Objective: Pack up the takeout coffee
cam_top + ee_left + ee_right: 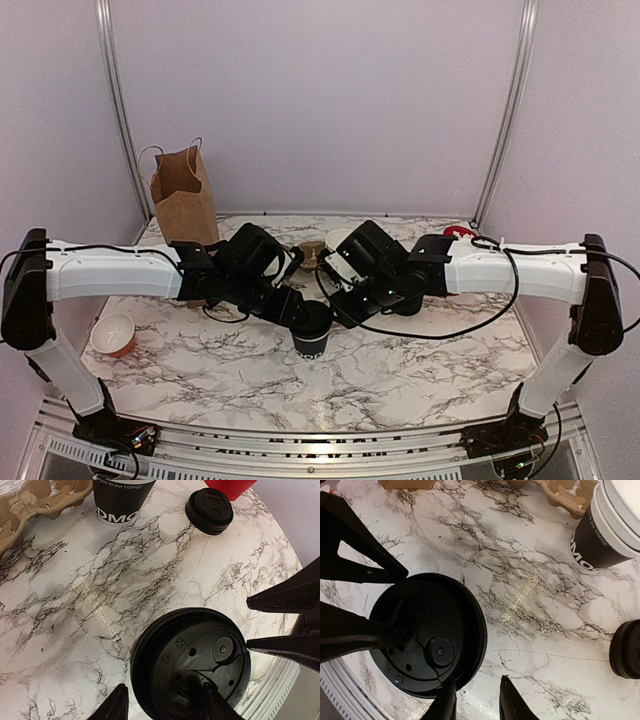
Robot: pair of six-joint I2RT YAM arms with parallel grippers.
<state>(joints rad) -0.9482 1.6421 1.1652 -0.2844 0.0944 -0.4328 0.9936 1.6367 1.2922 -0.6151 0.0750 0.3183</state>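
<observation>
While the takeout coffee (pixel 310 338) stands upright on the marble table (pixel 420 380), just below centre of the top view, both arms reach in over it from opposite sides. Its lid (pixel 192 655) looks seated, sip hole up.

On the left gripper (pixel 161 694) the fingers are apart: one off the lid's left rim, the other over the lid top. Reads as straddling the rim; can't tell if it's pressing. On the right gripper (pixel 476 684) the fingers are apart with a narrow gap, only marble between them, one tip right at the lid's edge. Neither looks clamped on the cup.

My read: two-sided approach so one arm can steady while the other takes the grip. Cup isn't packed yet.

At the left edge of the top view there's an orange cup (pixel 112 335), well apart, not ours.

Further up, across the top of the left wrist view: loose black lid (pixel 209 510), stack of lidless cups (pixel 122 500), red cup (pixel 227 486). The cardboard carrier (pixel 30 510) is upper left.

Farthest, upper left of the top view: brown paper bag (pixel 185 200), upright, mouth open, handles up. Likely set that way so a cup can go in from above.

Risk: a grab at the lid could pop it or tip the cup. Go for the body.
</observation>
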